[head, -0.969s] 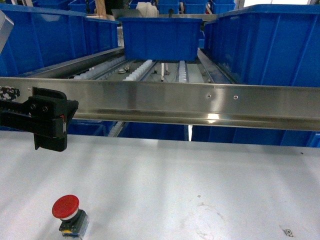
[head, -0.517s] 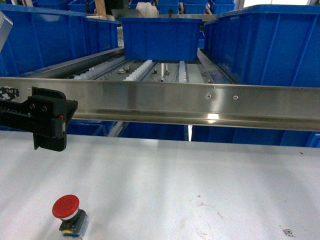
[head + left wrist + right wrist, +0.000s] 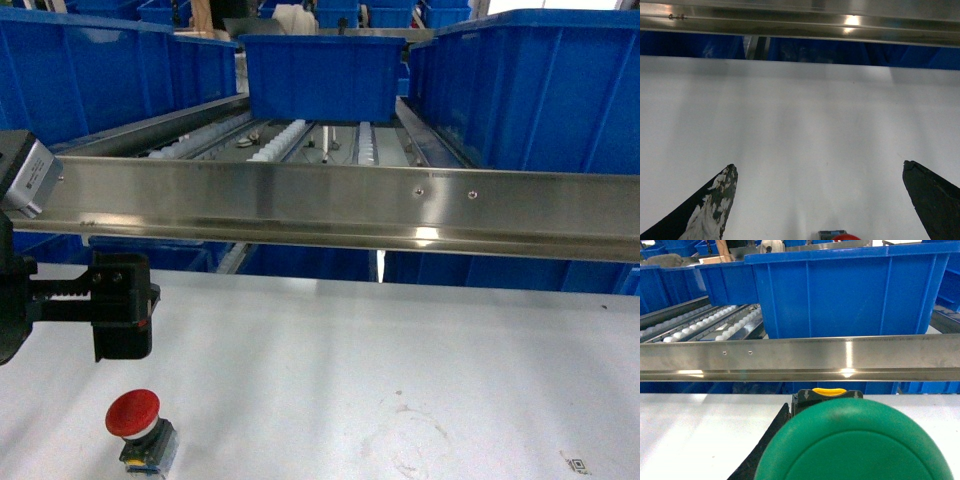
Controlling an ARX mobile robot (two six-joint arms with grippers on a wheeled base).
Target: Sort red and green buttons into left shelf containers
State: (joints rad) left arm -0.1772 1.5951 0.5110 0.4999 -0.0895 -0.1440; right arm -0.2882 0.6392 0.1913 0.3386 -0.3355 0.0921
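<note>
On white table (image 3: 400,340): red button (image 3: 133,414), mushroom cap; left fingers (image 3: 715,200) apart; right unclear.

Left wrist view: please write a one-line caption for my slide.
Left gripper, jaws open, above the white table, with the red button just visible at the bottom edge.

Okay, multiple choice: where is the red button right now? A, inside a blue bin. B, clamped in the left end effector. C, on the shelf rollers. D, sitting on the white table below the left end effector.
D: the red button stands on the white table, with the open left end effector above it, not touching it.
</note>
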